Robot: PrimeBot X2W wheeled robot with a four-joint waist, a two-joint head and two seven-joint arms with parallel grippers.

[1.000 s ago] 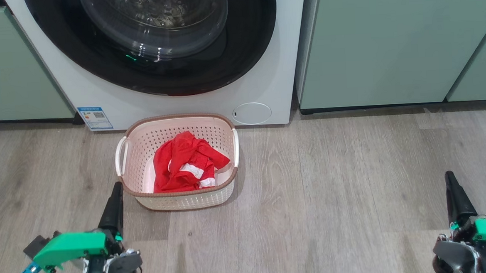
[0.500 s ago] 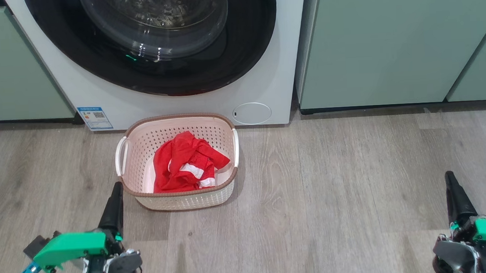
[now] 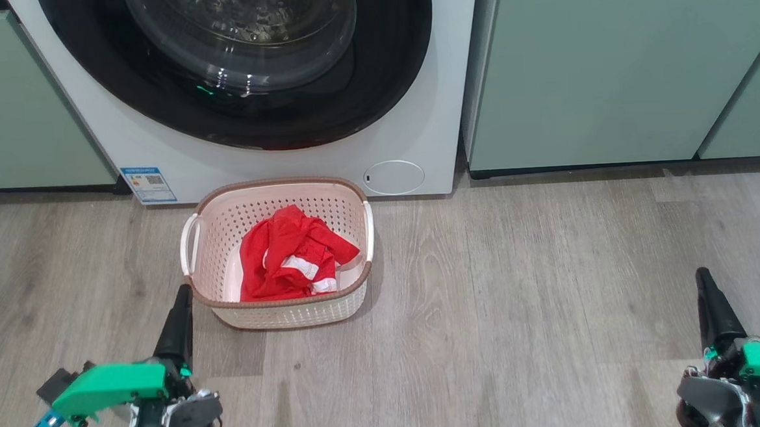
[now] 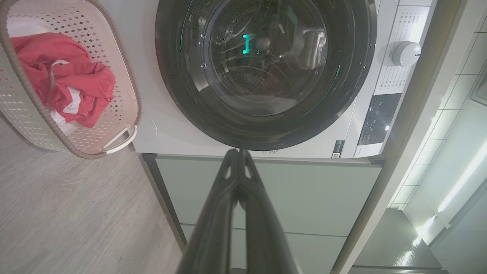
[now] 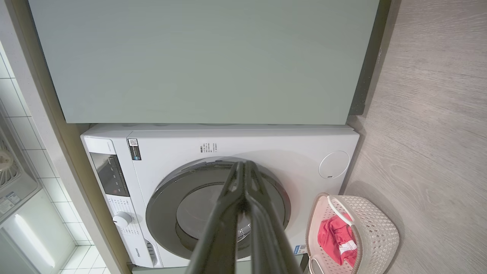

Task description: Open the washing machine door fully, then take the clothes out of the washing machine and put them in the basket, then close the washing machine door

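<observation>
Nearest me, low over the wooden floor (image 3: 522,310), are the left tool (image 3: 182,294) and the right tool (image 3: 702,276). Each has its two dark fingers pressed together into a single spike and holds nothing. Both point forward at the machine, with the arms held back near the body and set wide apart, which looks like a resting pose. Just ahead of the left tool's tip, a little to its right, sits the basket (image 3: 288,314). Its near-left corner is close beside the tip, though I cannot tell whether the two touch. The right tool is well apart from the basket, so the left arm is plainly the nearer one. Inside the basket lie the clothes (image 3: 288,257), a crumpled red heap with white stripes, bunched toward the right side and with no clear long axis. Behind the basket, almost against its far rim, stands the washing machine (image 3: 415,133). Its door (image 3: 386,76) looks shut flush against the white front, up and ahead past the basket. Pale green cabinets (image 3: 606,65) flank it on both sides. To my eye all three steps look done, so I would expect no further reach. If the door did want a last press, the left arm would have to pass over the basket to get there.
</observation>
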